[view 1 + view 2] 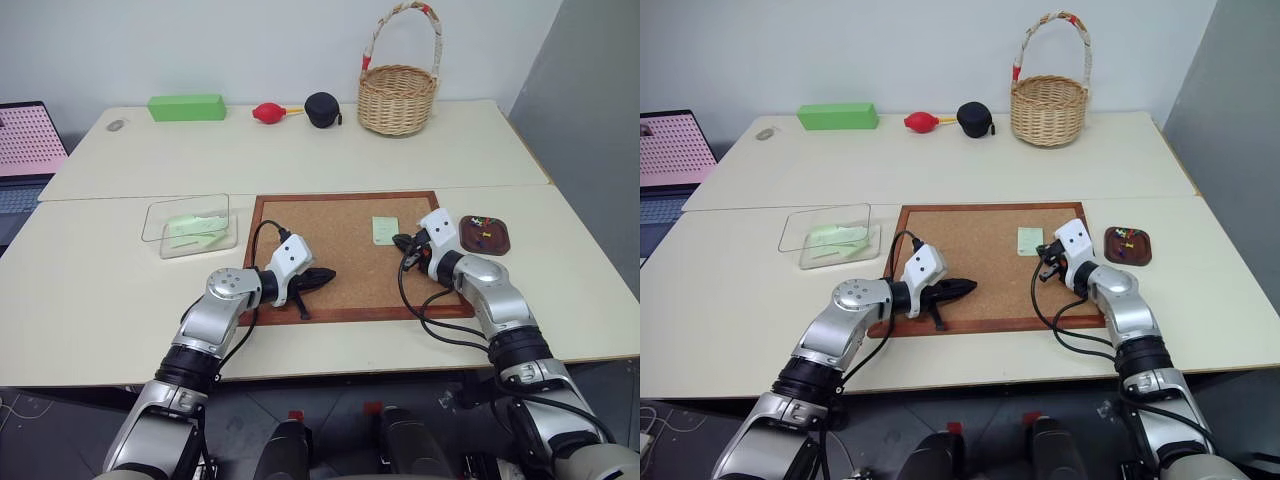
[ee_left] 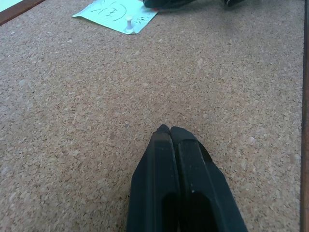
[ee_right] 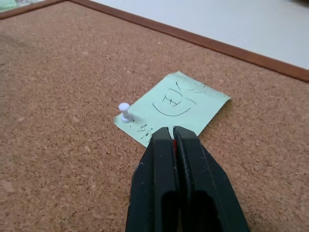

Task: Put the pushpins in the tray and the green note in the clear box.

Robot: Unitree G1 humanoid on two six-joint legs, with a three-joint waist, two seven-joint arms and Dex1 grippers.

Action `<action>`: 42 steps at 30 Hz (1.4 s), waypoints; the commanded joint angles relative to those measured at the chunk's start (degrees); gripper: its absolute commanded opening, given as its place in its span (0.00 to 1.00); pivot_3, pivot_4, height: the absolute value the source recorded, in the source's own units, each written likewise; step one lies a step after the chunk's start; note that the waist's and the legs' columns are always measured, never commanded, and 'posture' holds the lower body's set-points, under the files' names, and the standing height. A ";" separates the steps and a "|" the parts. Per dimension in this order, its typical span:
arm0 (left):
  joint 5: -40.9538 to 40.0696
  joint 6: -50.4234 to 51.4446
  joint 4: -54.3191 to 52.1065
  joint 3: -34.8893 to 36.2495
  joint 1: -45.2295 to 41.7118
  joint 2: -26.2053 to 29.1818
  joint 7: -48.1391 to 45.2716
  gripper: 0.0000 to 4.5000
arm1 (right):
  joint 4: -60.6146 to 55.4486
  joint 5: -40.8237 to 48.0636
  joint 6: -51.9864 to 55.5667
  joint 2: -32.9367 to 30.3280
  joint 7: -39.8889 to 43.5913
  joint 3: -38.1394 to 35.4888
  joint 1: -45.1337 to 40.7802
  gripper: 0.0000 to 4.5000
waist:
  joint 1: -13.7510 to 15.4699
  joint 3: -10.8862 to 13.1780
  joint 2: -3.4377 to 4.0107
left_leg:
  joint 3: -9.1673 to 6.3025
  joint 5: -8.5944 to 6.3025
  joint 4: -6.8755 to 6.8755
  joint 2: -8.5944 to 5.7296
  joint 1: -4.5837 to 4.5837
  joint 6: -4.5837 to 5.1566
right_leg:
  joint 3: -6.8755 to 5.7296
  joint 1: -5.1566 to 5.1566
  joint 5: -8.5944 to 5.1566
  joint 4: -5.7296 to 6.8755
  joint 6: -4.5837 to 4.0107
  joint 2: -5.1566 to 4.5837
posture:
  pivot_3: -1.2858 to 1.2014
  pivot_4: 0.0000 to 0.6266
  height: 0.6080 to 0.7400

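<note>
Green note still pinned to corkboard; both grippers closed, only the right holding a red pushpin

The green note (image 3: 173,105) lies on the corkboard (image 1: 330,255), held by a white pushpin (image 3: 124,112); the right gripper (image 3: 171,131) has its jaws together at the note's edge, the left gripper (image 2: 170,129) likewise over bare cork. Clear box (image 1: 190,225) left, tray (image 1: 485,235) right; wicker basket (image 1: 398,95) and green block (image 1: 187,107) behind on the pale tables

On the pale worktop (image 1: 970,165) lies a wood-framed corkboard (image 1: 985,262) bearing the green note (image 1: 1030,241). The right end effector (image 1: 1043,250) sits at the note's right edge; the left end effector (image 1: 962,289) rests over the board's lower left. The clear box (image 1: 830,237) lies left of the board, the tray (image 1: 1127,245) right, with pushpins (image 1: 1127,238) inside.
</note>
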 commanded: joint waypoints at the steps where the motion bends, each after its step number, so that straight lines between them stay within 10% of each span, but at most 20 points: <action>1: 1.91 2.50 2.37 -1.65 2.17 1.17 -0.18 0.00 | -4.87 2.09 -0.53 0.13 0.59 -1.68 0.15 0.01 | -0.01 0.00 0.00 | 0.00 0.00 0.00 0.00 0.00 0.00 | 0.00 0.00 0.00 0.00 0.00 0.00 | 0.52 0.24 1.00; 35: 3.70 -0.32 3.98 -3.91 1.29 1.31 -0.59 0.00 | 2.76 -7.09 -0.11 -16.58 -10.66 -8.28 0.94 0.01 | 0.02 0.00 0.00 | 0.08 -0.01 0.00 -0.02 -0.02 0.02 | 0.05 0.00 -0.04 -0.07 -0.05 -0.01 | 0.52 0.24 1.00; 42: 3.70 -0.67 4.45 -3.76 1.20 1.62 -0.55 0.00 | 4.32 -7.00 0.17 -15.94 -10.68 -8.53 -0.06 0.30 | 0.04 0.00 0.00 | 0.07 -0.01 0.00 -0.02 -0.03 0.02 | 0.04 0.00 -0.04 -0.08 -0.04 -0.01 | 0.52 0.24 1.00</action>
